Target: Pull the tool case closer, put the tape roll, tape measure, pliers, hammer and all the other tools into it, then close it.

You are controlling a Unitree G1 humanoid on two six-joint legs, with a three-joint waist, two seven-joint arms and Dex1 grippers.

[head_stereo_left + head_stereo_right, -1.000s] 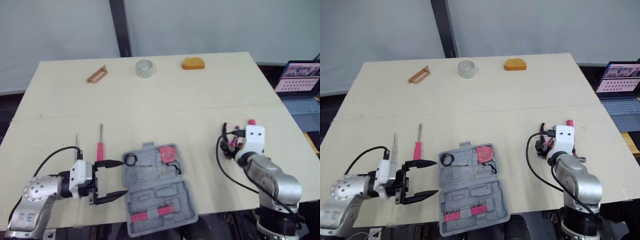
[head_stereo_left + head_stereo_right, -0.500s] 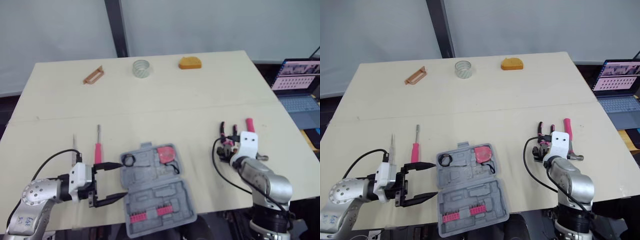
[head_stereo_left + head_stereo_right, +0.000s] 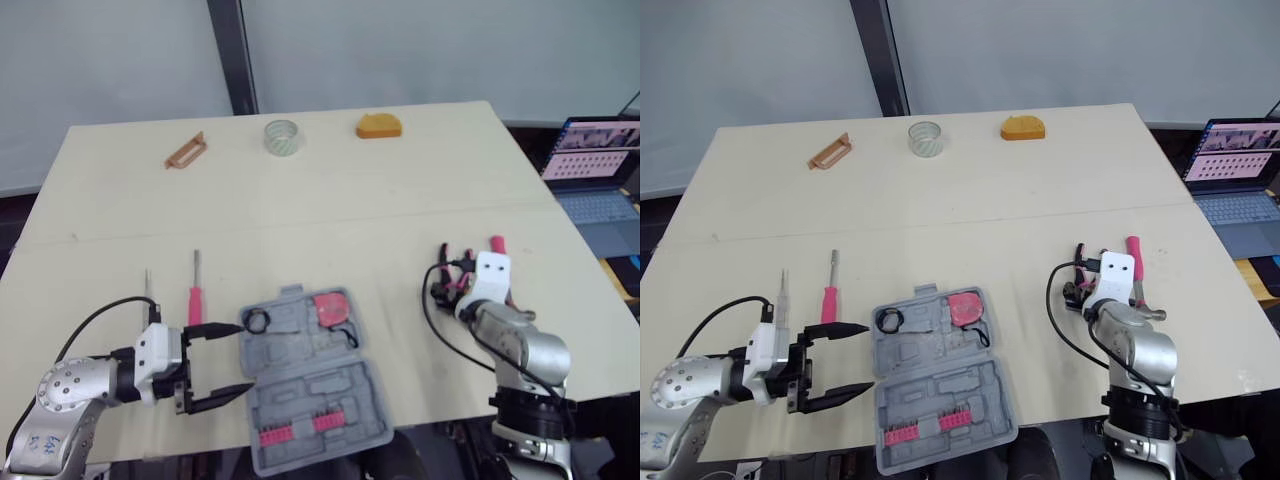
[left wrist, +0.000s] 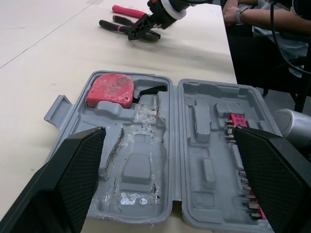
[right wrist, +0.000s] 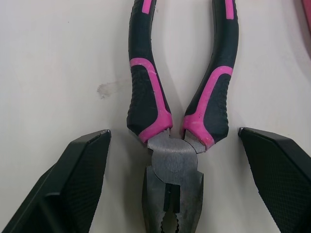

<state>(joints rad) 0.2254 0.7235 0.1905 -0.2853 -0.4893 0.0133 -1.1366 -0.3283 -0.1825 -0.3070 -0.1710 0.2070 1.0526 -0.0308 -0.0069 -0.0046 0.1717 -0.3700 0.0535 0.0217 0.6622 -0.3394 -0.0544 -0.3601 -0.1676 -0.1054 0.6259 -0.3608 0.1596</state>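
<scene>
The grey tool case (image 3: 312, 385) lies open near the table's front edge, with a red tape measure (image 3: 335, 306) in its far half. My left gripper (image 3: 244, 360) is open just left of the case, its fingers pointing at the case's left edge. My right gripper (image 3: 447, 283) is open low over the black-and-pink pliers (image 5: 171, 114), one finger on each side of the pliers' head. A pink hammer handle (image 3: 497, 243) lies just right of the pliers. The clear tape roll (image 3: 282, 137) stands at the far edge.
A pink-handled screwdriver (image 3: 196, 291) and a thin metal tool (image 3: 148, 283) lie left of the case. A brown handle piece (image 3: 186, 150) and an orange object (image 3: 380, 125) lie at the far edge. A laptop (image 3: 597, 165) stands off the table's right. A person's arm (image 4: 252, 14) shows beyond the table.
The head camera has shifted a little. My right gripper has come down lower over the pliers. The left gripper stays open beside the case.
</scene>
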